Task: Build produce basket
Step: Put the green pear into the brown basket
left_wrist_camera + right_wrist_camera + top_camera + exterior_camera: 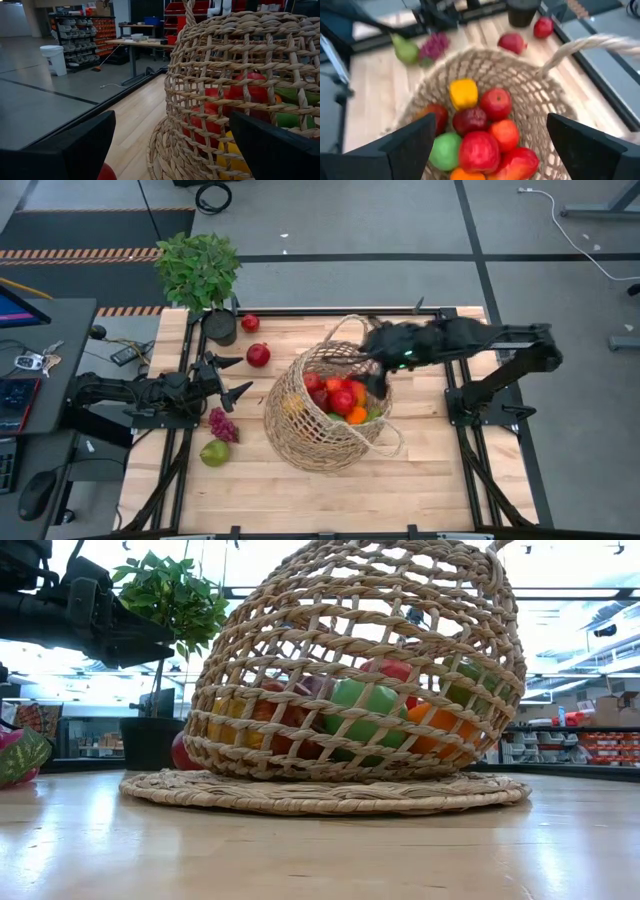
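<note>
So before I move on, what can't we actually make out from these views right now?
- Full produce count in the basket: the right gripper, open over it, covers part in the high view; wicker screens it in the low view.
- Green pear and purple grapes: cut by the low view's edge.
- Left gripper, open: only its fingers show in its wrist view.

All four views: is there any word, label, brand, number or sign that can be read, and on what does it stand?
None can be read.
Basket, produce in it, and the pieces left on the table: no print shows.
Plant pot: no label shows.
Bins on the shelves beyond the table: any labels are too small to read.
Screen at the table's left: nothing legible.
</note>
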